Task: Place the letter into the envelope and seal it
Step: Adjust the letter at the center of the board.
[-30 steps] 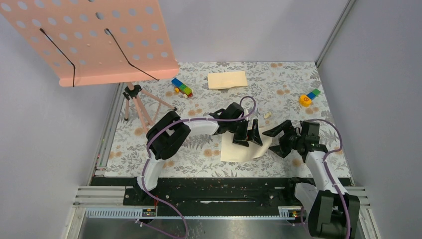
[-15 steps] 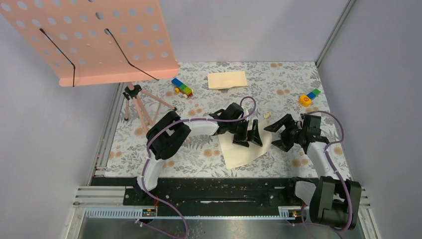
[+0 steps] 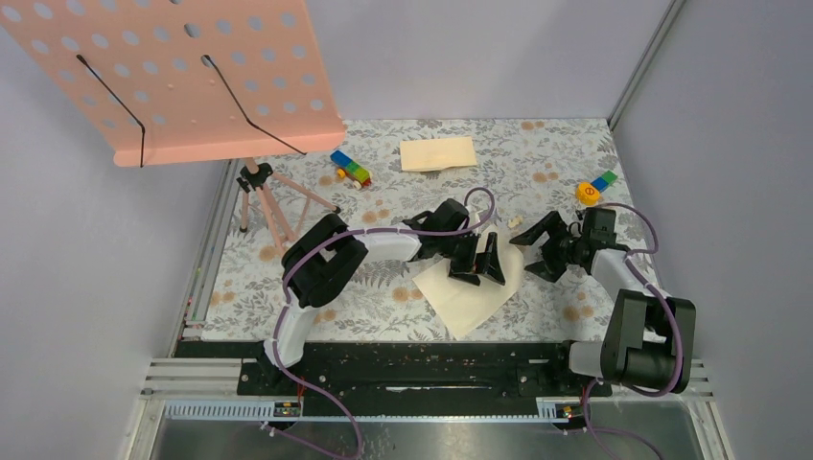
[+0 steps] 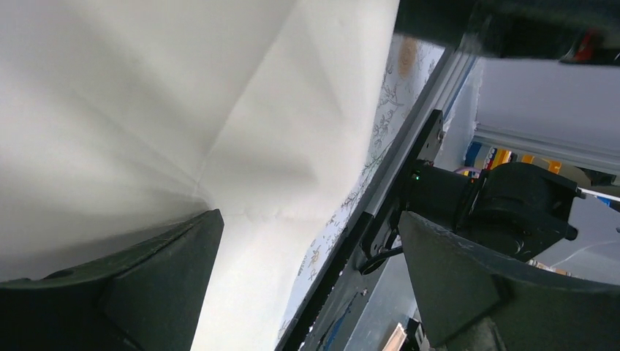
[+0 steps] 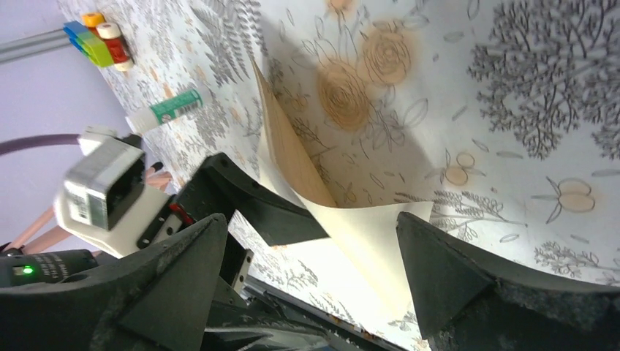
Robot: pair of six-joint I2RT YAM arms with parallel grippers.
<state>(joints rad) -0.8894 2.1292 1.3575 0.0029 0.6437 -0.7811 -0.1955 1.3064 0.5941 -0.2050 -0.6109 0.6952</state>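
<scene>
While the letter [image 3: 467, 292] lies loose, nothing is packed or sealed.
Overhead, the envelope [image 3: 438, 153] sits well apart at the worktop's [image 3: 537, 153] back; left gripper [image 3: 479, 270] and right gripper [image 3: 534, 261] jaws wide, empty. Left wrist: creased letter beneath. Right wrist: its edge curls up.

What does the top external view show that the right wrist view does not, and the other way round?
Only the top external view shows the envelope, lying flat at the far side of the table, and the pink perforated stand. Only the right wrist view shows that one edge of the letter curls up off the table, and the green label on a small tube. Both show the letter, the open left gripper and the coloured toy blocks.
</scene>
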